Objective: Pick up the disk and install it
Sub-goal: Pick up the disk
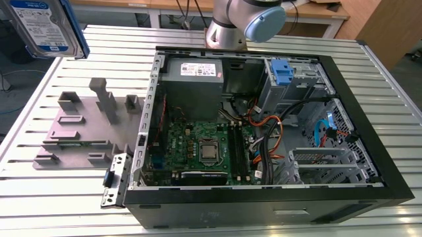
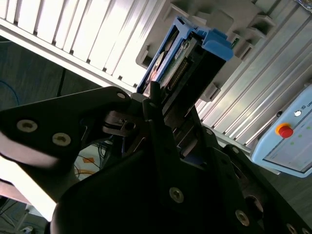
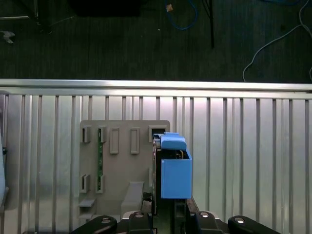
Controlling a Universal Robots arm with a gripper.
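The disk (image 1: pixel 46 27), silver-grey with a white-and-blue label, hangs high above the table at the exterior view's far left, well clear of the open computer case (image 1: pixel 264 200). In the second wrist view my gripper (image 2: pixel 168 102) is shut on the disk (image 2: pixel 187 63), its black fingers (image 2: pixel 156 122) pressed on the two flat sides, with the blue carrier rail at the far end. The first wrist view shows the disk (image 3: pixel 175 178) edge-on above the grey fixture plate (image 3: pixel 124 161), held by the gripper (image 3: pixel 168 209).
Inside the case sit a grey power supply (image 1: pixel 193 74), the motherboard (image 1: pixel 197 148), loose cables and a metal drive cage with a blue bracket (image 1: pixel 281 74). The grey fixture (image 1: pixel 86 128) lies on the slatted table beside the case. A pendant with a red button (image 2: pixel 285 131) lies nearby.
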